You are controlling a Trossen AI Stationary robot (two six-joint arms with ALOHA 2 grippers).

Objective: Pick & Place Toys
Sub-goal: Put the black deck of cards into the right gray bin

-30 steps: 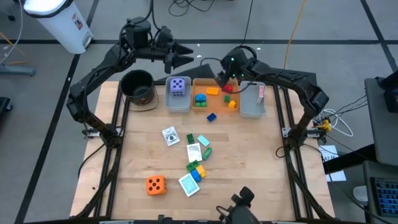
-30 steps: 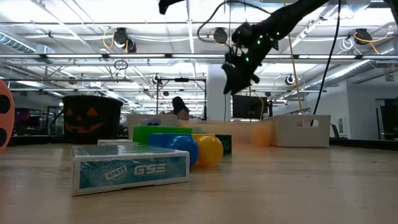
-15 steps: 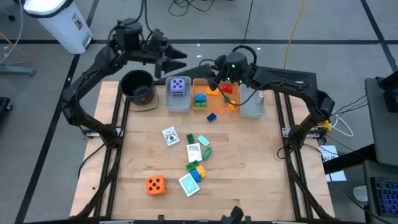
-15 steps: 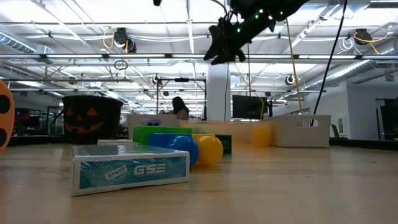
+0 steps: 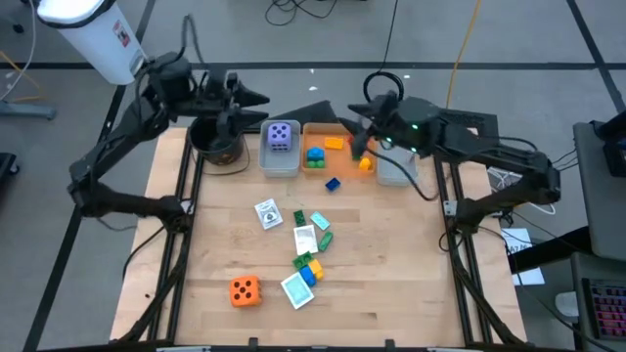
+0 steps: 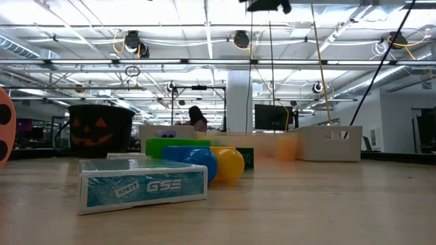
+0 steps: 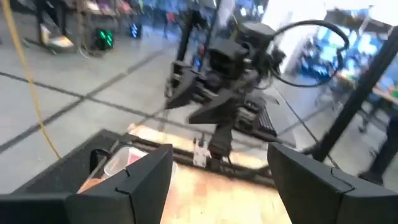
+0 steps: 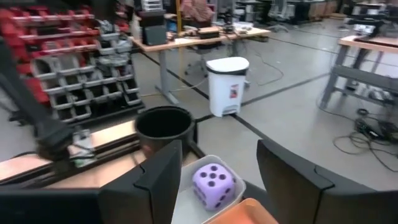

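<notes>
My left gripper (image 5: pixel 256 108) hovers open and level above the black pot (image 5: pixel 217 137), its fingers pointing toward the table's right; in its wrist view (image 7: pixel 217 180) nothing lies between them. My right gripper (image 5: pixel 346 127) hangs open and high over the orange bin (image 5: pixel 323 154), pointing left, also bare (image 8: pixel 217 177). A purple die (image 5: pixel 281 136) sits in a grey bin (image 5: pixel 280 164). An orange die (image 5: pixel 245 289), cards (image 5: pixel 267 213) and small bricks (image 5: pixel 311 262) lie on the table. A blue brick (image 5: pixel 333 183) rests just in front of the orange bin.
A second grey bin (image 5: pixel 397 168) stands to the right of the orange one, partly under my right arm. In the low view a teal card box (image 6: pixel 143 185) lies nearest, with only a bit of gripper (image 6: pixel 269 5) at the top edge. Bare wood lies along the table's left and right sides.
My left gripper has drawn back toward the table's left edge, from beside the grey bin to above the pot, staying level. My right gripper has risen from over the orange bin, tipped up from slanting down to level, and left the top of the low view.
</notes>
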